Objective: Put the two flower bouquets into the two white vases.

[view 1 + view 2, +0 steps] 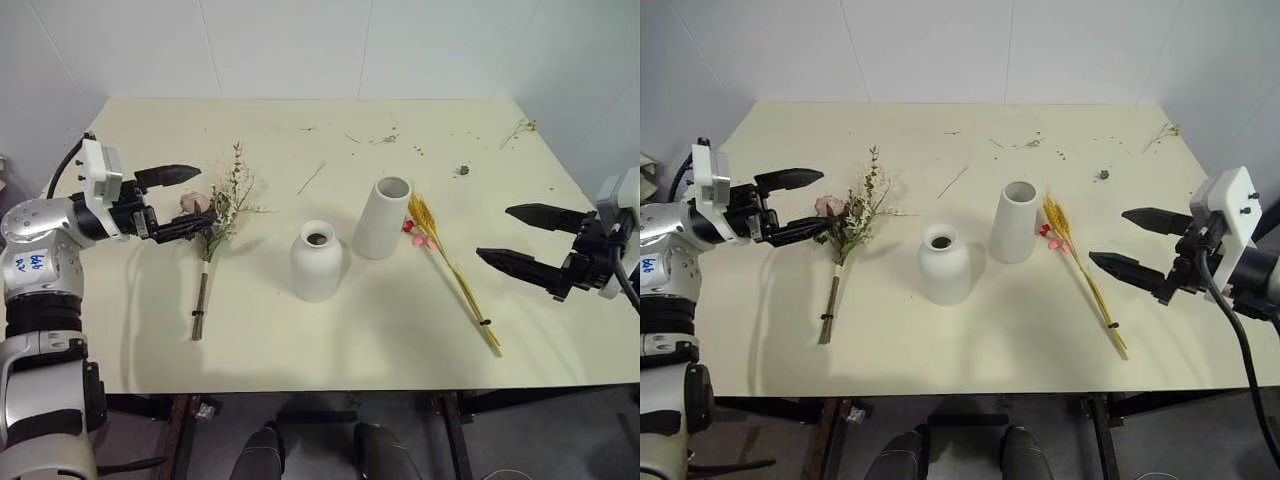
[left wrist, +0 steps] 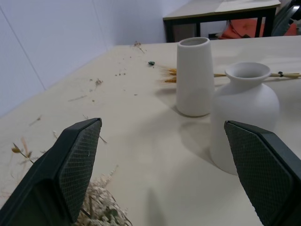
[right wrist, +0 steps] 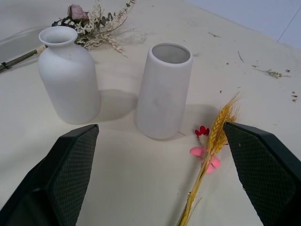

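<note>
The bushy bouquet (image 1: pixel 218 215), with a pink rose, white sprigs and brown stems, lies flat on the left of the table. My left gripper (image 1: pixel 203 200) hovers open over its rose end, with nothing between its fingers. The slim wheat bouquet (image 1: pixel 452 272) with red and pink blossoms lies on the right, beside the tall white vase (image 1: pixel 383 217). The shorter, narrow-necked white vase (image 1: pixel 317 262) stands upright in front of the tall one, to its left. My right gripper (image 1: pixel 494 232) is open above the table, just right of the wheat bouquet. Both vases are empty.
Bits of dried plant litter the far half of the cream table (image 1: pixel 300 350), with a loose stalk (image 1: pixel 312 178) and a small green scrap (image 1: pixel 462 170). White walls close in behind. Another table (image 2: pixel 221 12) stands beyond the right side.
</note>
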Robot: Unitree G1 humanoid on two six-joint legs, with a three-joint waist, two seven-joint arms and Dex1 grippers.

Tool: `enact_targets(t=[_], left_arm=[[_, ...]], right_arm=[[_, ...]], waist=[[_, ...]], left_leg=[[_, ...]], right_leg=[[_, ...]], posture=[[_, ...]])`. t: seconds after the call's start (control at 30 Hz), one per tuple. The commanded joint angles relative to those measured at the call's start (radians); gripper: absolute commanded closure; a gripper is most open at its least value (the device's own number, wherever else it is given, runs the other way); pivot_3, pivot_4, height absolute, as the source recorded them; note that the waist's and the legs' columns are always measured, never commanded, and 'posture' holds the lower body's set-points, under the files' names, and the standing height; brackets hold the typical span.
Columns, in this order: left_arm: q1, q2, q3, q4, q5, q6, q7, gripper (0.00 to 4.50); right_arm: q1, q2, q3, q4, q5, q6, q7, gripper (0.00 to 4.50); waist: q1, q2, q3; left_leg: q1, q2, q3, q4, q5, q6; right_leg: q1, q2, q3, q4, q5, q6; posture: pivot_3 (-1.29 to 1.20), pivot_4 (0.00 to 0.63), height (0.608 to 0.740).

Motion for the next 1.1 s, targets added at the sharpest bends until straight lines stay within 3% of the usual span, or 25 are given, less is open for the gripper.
enact_targets(t=[0.03, 0.23, 0.47, 0.63, 0.87, 1.1], left_arm=[[-0.032, -0.017, 0.011, 0.015, -0.005, -0.039, -0.01, 0.04], [-0.025, -0.056, 0.01, 0.004, -0.018, -0.026, -0.026, 0.04], [-0.027, -0.062, 0.018, -0.006, -0.034, -0.007, -0.06, 0.04], [0.018, -0.047, 0.056, -0.105, -0.086, 0.037, -0.065, 0.04], [0.071, -0.009, 0.077, -0.201, -0.111, 0.114, -0.038, 0.04], [0.117, 0.013, 0.098, -0.272, -0.123, 0.146, -0.01, 0.04]], right_arm=[[-0.008, 0.003, -0.035, -0.046, 0.011, -0.013, -0.023, 0.0], [0.031, 0.01, -0.052, -0.06, -0.025, 0.026, -0.116, 0.0], [-0.064, -0.008, 0.136, -0.004, -0.107, 0.18, -0.273, 0.0], [-0.245, 0.015, 0.347, 0.151, -0.184, 0.34, -0.333, 0.0], [-0.44, 0.128, 0.561, 0.42, -0.323, 0.32, -0.311, 0.0], [-0.538, 0.198, 0.642, 0.566, -0.417, 0.276, -0.274, 0.0]], waist=[[0.001, 0.0, 0.0], [0.0, 0.0, 0.0], [-0.003, 0.0, 0.0], [-0.003, 0.0, 0.0], [-0.003, 0.0, 0.0], [-0.002, 0.0, 0.0]], left_leg=[[0.0, 0.0, 0.0, 0.0, 0.0, 0.0], [0.0, 0.0, 0.0, 0.0, 0.0, 0.0], [0.0, 0.0, 0.0, 0.003, 0.0, 0.0], [-0.001, 0.0, 0.0, 0.004, 0.0, 0.0], [-0.001, 0.001, 0.001, 0.002, 0.0, 0.0], [-0.001, 0.001, 0.001, 0.0, 0.0, 0.0]], right_leg=[[0.0, 0.0, 0.0, 0.0, 0.0, 0.0], [0.0, 0.0, 0.0, 0.0, 0.0, 0.0], [0.0, 0.0, 0.0, 0.002, 0.0, -0.003], [0.0, 0.0, 0.001, 0.001, -0.001, -0.005], [-0.001, 0.0, 0.001, 0.001, 0.001, -0.002], [-0.002, 0.001, 0.001, 0.002, 0.001, -0.001]], posture=[[0.0, 0.15, 0.74], [0.0, 0.15, 0.74], [0.0, 0.15, 0.74], [0.0, 0.15, 0.74], [0.0, 0.15, 0.74], [0.0, 0.15, 0.74]])
